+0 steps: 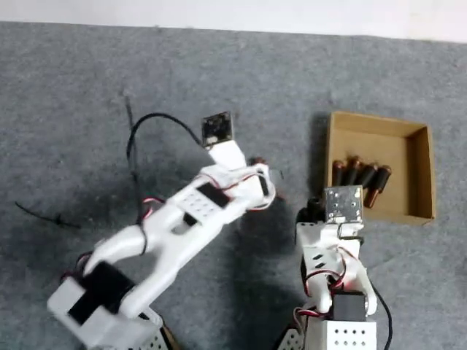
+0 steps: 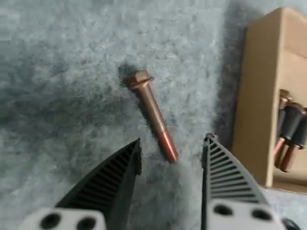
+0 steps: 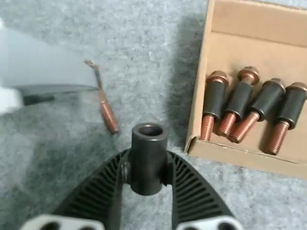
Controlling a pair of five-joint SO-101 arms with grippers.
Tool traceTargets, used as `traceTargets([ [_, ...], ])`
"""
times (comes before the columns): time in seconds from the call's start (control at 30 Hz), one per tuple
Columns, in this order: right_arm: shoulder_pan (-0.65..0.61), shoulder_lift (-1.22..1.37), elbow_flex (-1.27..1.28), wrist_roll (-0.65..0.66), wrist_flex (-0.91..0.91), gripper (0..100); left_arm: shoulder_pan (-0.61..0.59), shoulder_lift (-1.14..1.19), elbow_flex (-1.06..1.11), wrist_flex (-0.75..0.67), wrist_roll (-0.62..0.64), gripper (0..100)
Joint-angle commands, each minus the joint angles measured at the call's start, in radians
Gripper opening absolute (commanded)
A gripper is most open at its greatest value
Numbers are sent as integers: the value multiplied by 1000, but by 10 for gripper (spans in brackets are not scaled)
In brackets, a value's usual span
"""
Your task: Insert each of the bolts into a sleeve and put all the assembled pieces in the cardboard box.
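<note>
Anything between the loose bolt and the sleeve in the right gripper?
Nothing. The right wrist view shows only bare grey mat between the bolt and the sleeve held in the right gripper.

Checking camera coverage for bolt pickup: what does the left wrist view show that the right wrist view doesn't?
Left wrist view's own: the open left tool flanking the threaded end of the bolt, whose hex head is unobstructed. Right wrist view's own: the right tool gripping a black sleeve. Shared: that bolt, the cardboard box and assembled pieces.

White arms [image 1: 182,219], black ribbed end effector fingers [image 2: 112,184], black cables [image 1: 132,149]
</note>
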Motion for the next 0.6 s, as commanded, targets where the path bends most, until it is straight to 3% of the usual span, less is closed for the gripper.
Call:
traceTargets([
  [0.0, 18, -1, -10, 3, 4, 5, -1, 61, -97, -20, 57, 203],
  [0.37, 18, -1, -8, 3, 2, 5, -1, 303, -248, -17, 58, 200],
  [0.57, 18, -1, -8, 3, -1, 5, 1, 337, -378, 209, 61, 200],
])
